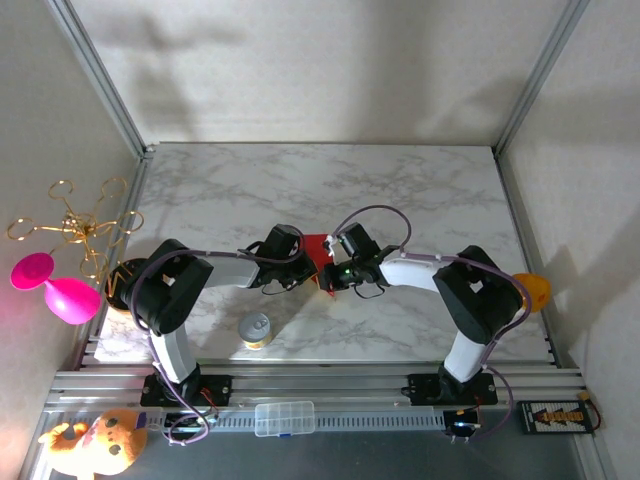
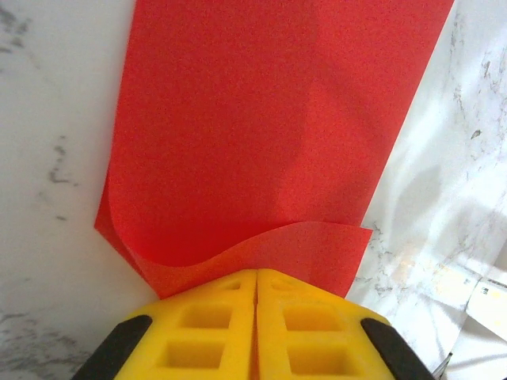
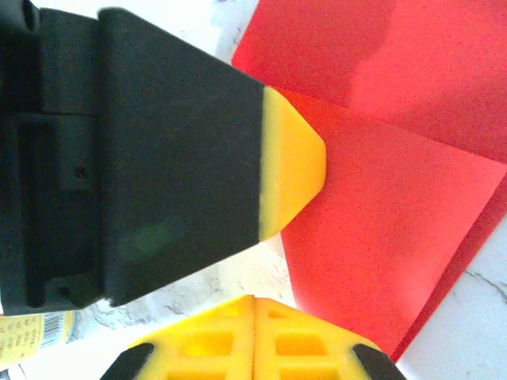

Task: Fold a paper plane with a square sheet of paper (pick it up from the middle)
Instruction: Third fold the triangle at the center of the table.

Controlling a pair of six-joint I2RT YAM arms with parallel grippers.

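Across the white marble-patterned table our two black arms reach inward and meet at its middle, over the thin bright red square sheet of paper. It lies there folded double, one edge curling up. Our left gripper has its yellow pads pressed together, tip down on the upper layer, we judge to pin the fold; whether it nips a layer we cannot tell. Our right gripper, pads likewise together, hovers just beside the sheet's corner, nothing seen between them. A small silver-lidded tin stands near the left base, apart from the paper; nothing blocks the fold.
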